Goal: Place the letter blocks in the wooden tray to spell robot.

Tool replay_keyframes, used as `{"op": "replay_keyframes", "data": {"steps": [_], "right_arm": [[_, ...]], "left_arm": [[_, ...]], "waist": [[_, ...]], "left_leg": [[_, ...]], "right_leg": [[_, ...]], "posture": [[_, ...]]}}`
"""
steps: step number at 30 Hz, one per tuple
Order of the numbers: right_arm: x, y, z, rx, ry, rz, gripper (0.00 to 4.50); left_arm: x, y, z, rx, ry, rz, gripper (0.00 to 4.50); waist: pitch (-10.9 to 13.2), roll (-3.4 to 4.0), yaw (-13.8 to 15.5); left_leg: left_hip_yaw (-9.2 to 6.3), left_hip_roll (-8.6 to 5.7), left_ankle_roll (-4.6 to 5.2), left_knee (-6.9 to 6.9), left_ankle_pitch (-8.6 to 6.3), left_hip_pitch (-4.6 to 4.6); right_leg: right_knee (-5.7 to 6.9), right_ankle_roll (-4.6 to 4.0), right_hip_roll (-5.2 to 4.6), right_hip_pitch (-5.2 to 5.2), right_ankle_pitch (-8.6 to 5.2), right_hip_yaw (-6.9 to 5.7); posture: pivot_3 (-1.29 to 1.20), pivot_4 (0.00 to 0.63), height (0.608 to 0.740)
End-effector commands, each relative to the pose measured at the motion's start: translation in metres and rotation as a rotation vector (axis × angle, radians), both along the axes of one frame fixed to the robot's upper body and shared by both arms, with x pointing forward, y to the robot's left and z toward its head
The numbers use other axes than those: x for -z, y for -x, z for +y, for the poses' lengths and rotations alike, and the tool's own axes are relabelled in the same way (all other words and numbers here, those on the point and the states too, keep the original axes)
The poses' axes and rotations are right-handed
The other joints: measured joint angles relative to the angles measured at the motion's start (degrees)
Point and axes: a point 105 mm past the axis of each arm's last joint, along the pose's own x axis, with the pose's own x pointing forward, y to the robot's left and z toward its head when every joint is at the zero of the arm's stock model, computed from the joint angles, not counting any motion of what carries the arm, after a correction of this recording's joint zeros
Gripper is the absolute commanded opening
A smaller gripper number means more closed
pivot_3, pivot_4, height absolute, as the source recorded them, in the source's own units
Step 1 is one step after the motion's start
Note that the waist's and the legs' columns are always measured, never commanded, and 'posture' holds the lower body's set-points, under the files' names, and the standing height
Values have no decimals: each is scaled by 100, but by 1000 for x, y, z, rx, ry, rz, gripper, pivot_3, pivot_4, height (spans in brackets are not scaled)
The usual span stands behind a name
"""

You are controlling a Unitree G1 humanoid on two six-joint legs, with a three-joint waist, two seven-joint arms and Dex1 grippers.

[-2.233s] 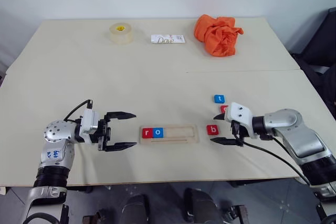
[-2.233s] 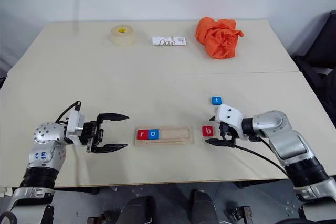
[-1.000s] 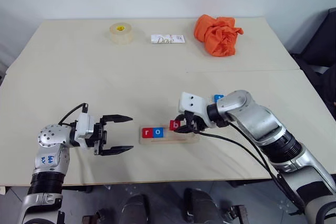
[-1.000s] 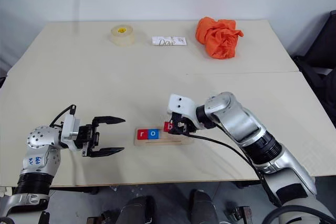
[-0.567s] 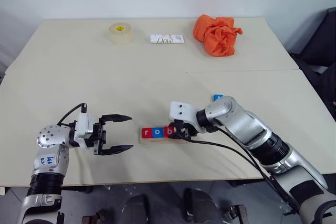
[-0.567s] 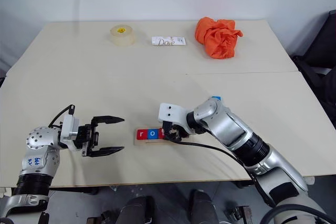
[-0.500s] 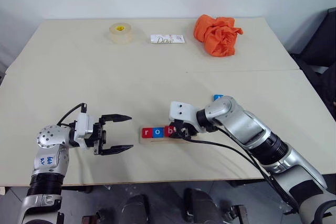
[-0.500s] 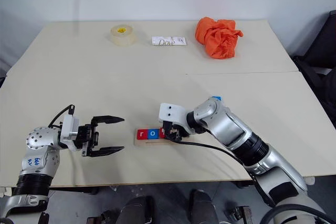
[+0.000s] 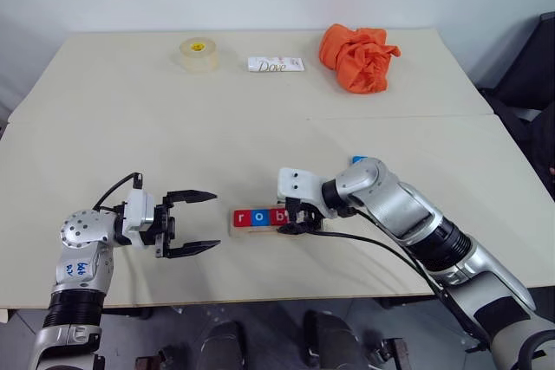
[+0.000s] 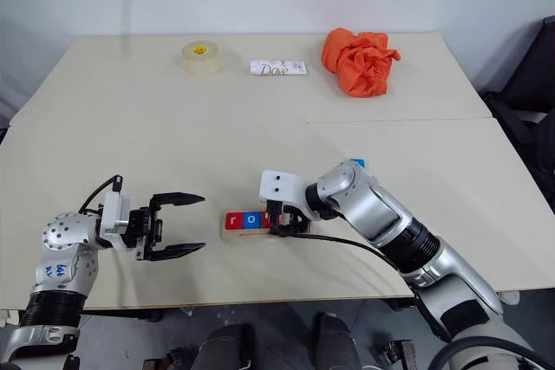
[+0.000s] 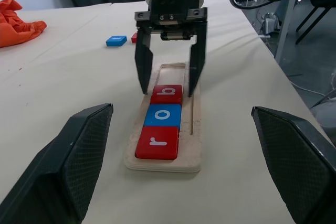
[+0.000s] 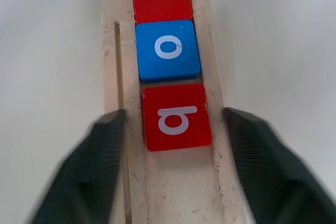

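R gripper (image 11: 169, 85) open, straddling b (image 11: 167, 94) now lying in tray (image 12: 170, 192) beside r, o; next o and t (image 11: 116, 40) lie beyond it to robot's right, so R arm nearer; L gripper (image 9: 201, 223) wide, empty.

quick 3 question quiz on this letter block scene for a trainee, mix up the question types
1. True or false: the red square b block lies in the pale wooden tray, third after the red r block and the blue o block.
2. The right gripper around the b block is: A) open, a finger on each side B) shut on it C) lifting it.
3. Fill in: the left gripper, on the tray's r end, is ____.

Key: 1 true; 2 A; 3 open
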Motion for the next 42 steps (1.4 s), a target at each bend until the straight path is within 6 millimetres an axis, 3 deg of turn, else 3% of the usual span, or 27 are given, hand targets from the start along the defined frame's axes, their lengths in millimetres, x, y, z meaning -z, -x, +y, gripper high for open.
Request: {"op": "replay_keyframes", "data": {"steps": [1, 6, 11, 19, 21, 23, 28, 32, 42], "right_arm": [[-20, 5, 8, -39, -39, -45, 4472], [-41, 11, -3, -28, -107, -55, 4472], [-48, 19, -33, -1, -207, -53, 4472], [-52, -2, -117, 329, -421, -162, 4472], [-50, -3, -147, 430, -435, -198, 4472], [-46, -1, -175, 518, -433, -221, 4472], [-28, 20, -218, 629, -421, -192, 4472], [-20, 28, -232, 704, -417, -179, 4472], [-19, 27, -230, 747, -416, -187, 4472]], "left_arm": [[-10, 0, 1, -2, 16, -49, 4500], [-10, -4, -1, 5, 17, -49, 4500], [-11, -8, -3, 16, 23, -49, 4500], [-10, -13, -6, 25, 32, -47, 4500], [-10, -14, -7, 25, 35, -46, 4500], [-11, -14, -7, 26, 38, -45, 4500], [-11, -15, -7, 28, 40, -43, 4500], [-11, -16, -5, 27, 41, -35, 4500], [-12, -23, -8, 32, 45, -37, 4500]], "waist": [[0, 0, 1], [0, 0, 9], [-4, -7, 40], [-4, -9, 13], [-4, -9, 12], [-4, -9, 29], [-3, -9, 47], [-3, -10, 12], [-3, -10, 32]], "left_leg": [[0, 0, 0, 0, 0, 0], [-1, 0, 0, 1, 0, -2], [-4, -1, 2, 1, -3, -2], [-1, -2, 1, 0, -4, -1], [-1, -2, -1, -2, -3, 2], [-2, -3, -1, -5, -2, 2], [-1, -4, -1, -1, -3, 4], [-1, -4, 0, 2, -1, 8], [-6, -3, 0, 2, 5, 11]], "right_leg": [[0, 0, 0, 0, 0, 0], [0, 0, 0, -1, 0, -1], [-7, 0, -1, 5, 0, -4], [-9, 1, 0, 6, 0, -3], [-7, 1, 1, 6, 0, -3], [-8, 1, 0, 7, 0, -3], [-11, 1, 0, 11, 0, -2], [-6, 3, -1, 14, 2, 0], [1, 3, -1, 14, 2, 1]], "posture": [[0, 150, 740], [0, 150, 740], [0, 150, 740], [0, 150, 740], [0, 150, 740], [0, 150, 740], [0, 150, 740], [0, 150, 740], [0, 150, 740]]}}
